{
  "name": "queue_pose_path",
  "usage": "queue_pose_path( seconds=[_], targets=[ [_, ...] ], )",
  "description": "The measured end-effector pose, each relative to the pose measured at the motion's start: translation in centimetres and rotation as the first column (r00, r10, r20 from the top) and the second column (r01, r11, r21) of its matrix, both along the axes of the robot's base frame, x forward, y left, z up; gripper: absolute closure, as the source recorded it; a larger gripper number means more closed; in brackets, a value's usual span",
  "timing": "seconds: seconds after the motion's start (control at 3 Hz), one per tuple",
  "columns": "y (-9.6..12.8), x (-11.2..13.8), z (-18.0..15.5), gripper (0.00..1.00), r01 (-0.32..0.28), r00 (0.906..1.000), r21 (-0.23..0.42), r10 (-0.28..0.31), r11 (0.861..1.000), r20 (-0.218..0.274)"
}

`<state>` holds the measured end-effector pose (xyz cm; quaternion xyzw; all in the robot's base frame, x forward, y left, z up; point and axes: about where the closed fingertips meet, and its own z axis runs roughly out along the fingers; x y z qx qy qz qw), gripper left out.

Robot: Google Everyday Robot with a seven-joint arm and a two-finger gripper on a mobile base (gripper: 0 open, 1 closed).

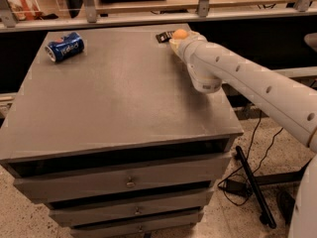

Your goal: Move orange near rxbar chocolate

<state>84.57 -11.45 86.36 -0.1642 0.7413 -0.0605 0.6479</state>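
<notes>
The orange [180, 33] sits at the far right edge of the grey tabletop [119, 88], right at the tip of my arm. The rxbar chocolate [162, 36], a small dark flat packet, lies just left of the orange and almost touches it. My gripper [179, 40] is at the orange, at the end of the white arm that reaches in from the right. The arm's wrist hides most of the gripper.
A blue soda can [65, 46] lies on its side at the far left of the tabletop. The table is a drawer cabinet [130, 182]. A railing and shelf run behind it. Cables and a black stand lie on the floor at the right.
</notes>
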Motion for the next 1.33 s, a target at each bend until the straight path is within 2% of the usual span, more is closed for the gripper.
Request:
queue_pose_path(
  seconds=[0.67, 1.33],
  targets=[
    [0.56, 0.69, -1.01, 0.53, -0.016, 0.9993, 0.005, 0.016, 1.000, -0.034],
    [0.75, 0.44, -0.59, 0.06, -0.028, 0.9987, -0.009, 0.027, 1.000, -0.043]
  ],
)
